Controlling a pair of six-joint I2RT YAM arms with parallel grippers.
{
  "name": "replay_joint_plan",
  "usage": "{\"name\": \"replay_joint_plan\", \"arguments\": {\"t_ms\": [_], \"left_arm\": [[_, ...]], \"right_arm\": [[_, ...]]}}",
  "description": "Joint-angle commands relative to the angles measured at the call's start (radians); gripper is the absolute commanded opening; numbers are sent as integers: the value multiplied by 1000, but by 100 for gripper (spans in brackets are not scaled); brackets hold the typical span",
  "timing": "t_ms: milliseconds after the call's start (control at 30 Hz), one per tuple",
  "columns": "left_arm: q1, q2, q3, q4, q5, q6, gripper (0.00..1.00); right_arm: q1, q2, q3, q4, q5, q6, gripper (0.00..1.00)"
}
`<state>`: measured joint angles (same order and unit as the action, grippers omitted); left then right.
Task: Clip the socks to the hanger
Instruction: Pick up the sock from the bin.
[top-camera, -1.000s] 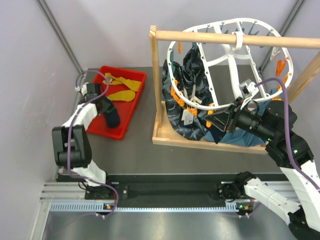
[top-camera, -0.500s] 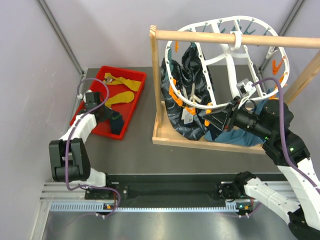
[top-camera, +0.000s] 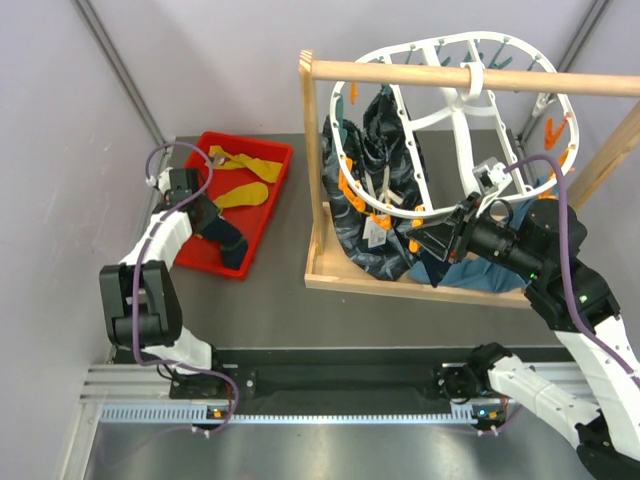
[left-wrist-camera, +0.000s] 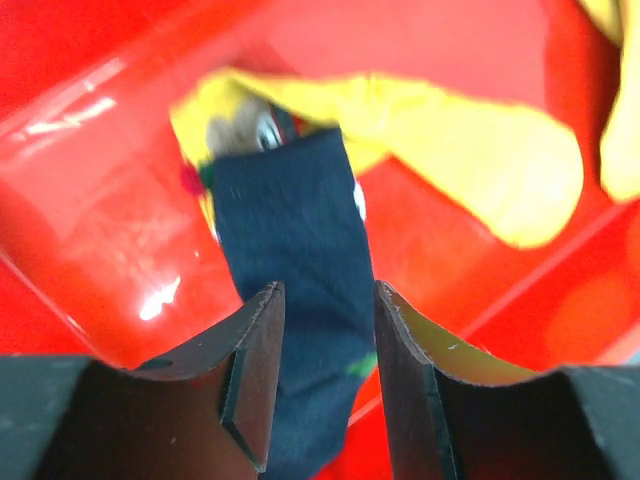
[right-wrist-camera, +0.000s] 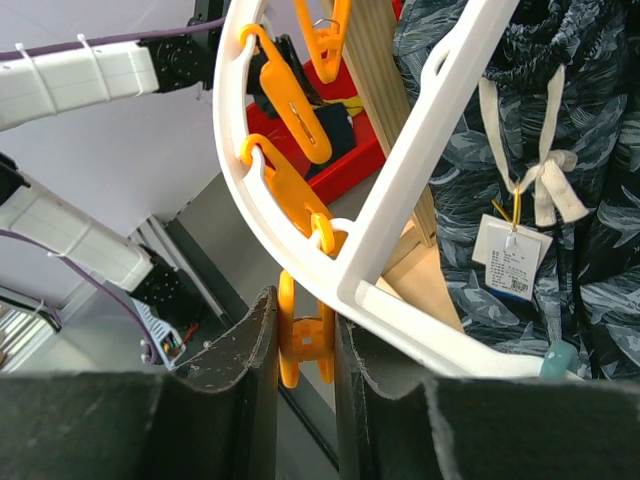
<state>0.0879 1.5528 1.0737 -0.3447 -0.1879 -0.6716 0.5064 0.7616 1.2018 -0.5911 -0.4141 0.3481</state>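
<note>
My left gripper (left-wrist-camera: 327, 295) hovers over the red tray (left-wrist-camera: 95, 235), jaws parted and gripping nothing, the navy sock (left-wrist-camera: 295, 220) lying under the gap beside a yellow sock (left-wrist-camera: 470, 150), while my right gripper (right-wrist-camera: 305, 310) pinches an orange peg (right-wrist-camera: 300, 345) at the white hanger (right-wrist-camera: 400, 210) rim.

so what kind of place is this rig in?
Likely a robot lab cell staged as a laundry corner: bare grey walls, hanger on a wooden rack, socks in a red tray.
</note>
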Motion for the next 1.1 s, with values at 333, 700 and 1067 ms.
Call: {"name": "replay_joint_plan", "arguments": {"t_ms": [333, 700, 1067], "left_arm": [[53, 205, 137, -46, -176, -71, 46], [53, 331, 172, -5, -159, -99, 41], [58, 290, 204, -7, -174, -34, 6]], "right_arm": [[3, 15, -24, -4, -52, -3, 0], [3, 12, -27, -1, -58, 5, 0], [3, 15, -31, 4, -63, 9, 0]]}}
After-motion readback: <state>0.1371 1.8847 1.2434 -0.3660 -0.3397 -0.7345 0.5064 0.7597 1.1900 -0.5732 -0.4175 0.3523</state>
